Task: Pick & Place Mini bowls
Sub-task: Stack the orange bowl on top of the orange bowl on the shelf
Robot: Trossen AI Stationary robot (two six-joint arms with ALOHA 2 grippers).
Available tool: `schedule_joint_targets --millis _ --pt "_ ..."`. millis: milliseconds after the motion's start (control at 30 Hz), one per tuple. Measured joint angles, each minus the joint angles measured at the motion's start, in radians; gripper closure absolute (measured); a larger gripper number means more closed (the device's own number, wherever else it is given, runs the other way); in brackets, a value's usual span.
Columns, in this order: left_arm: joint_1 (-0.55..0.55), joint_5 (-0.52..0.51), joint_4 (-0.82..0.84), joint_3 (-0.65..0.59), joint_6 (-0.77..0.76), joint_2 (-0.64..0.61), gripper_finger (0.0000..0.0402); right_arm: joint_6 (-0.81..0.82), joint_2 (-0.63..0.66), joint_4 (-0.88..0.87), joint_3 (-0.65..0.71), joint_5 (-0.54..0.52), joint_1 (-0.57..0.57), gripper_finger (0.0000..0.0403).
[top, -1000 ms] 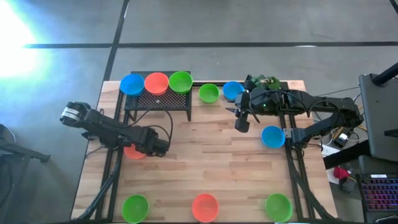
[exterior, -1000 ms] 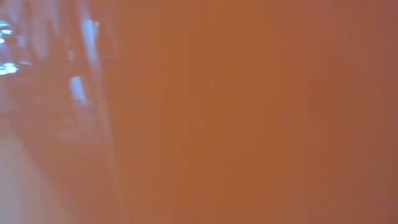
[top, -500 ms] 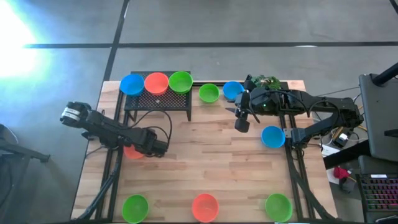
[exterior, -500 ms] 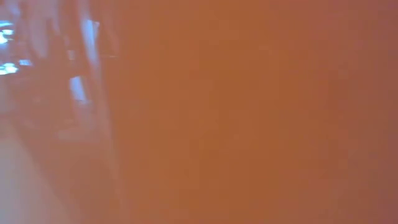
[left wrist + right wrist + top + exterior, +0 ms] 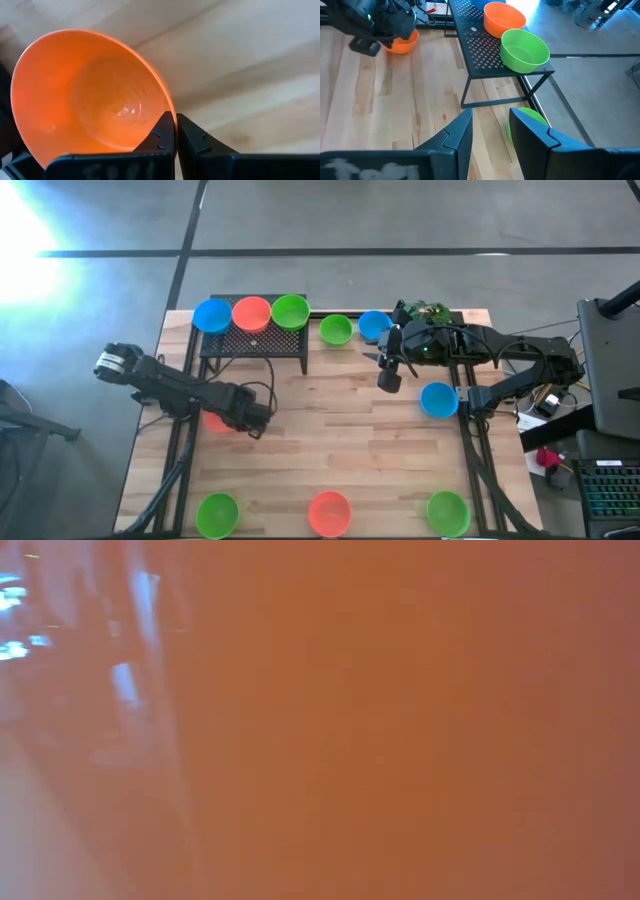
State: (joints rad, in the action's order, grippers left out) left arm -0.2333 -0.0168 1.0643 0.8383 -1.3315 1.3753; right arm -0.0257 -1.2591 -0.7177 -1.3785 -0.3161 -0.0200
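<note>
My left gripper (image 5: 235,423) (image 5: 175,122) is over the table's left middle, shut on an orange-red mini bowl (image 5: 212,421) (image 5: 90,95). My right gripper (image 5: 388,376) (image 5: 490,131) hangs open above the table's far right part and touches nothing. Blue (image 5: 212,315), orange-red (image 5: 252,312) and green (image 5: 290,310) bowls stand on top of the black wire-mesh stand (image 5: 255,342). Other bowls stand on their bases on the table: green (image 5: 336,330), blue (image 5: 374,325), blue (image 5: 439,399), and along the near edge green (image 5: 217,514), orange-red (image 5: 330,513) and green (image 5: 447,512). My left gripper pinches the orange-red bowl's rim (image 5: 169,107), one finger inside the bowl and one outside its wall. The fingers point almost straight down. The bowl is tilted, its hollow facing the wrist camera. Whether it is clear of the table does not show.
The leafy plant sprig (image 5: 425,310) lies at the far right edge behind the right arm. The low view is filled by a blurred orange-red surface (image 5: 400,720) right before the lens. Bare wood (image 5: 330,440) lies in the table's middle.
My left arm has shifted slightly toward the near edge, and less of the orange-red bowl shows from under it than a second ago.
</note>
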Motion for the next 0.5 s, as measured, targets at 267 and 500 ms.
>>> schedule_joint_targets --millis 267,500 --pt "0.000 -0.002 0.068 0.194 0.207 -0.080 0.0400 0.000 0.000 0.000 0.000 0.000 0.000 0.0277" --pt "0.000 -0.012 0.131 0.445 0.542 -0.102 0.0401 -0.004 0.000 -0.002 0.000 0.000 0.000 0.0285"
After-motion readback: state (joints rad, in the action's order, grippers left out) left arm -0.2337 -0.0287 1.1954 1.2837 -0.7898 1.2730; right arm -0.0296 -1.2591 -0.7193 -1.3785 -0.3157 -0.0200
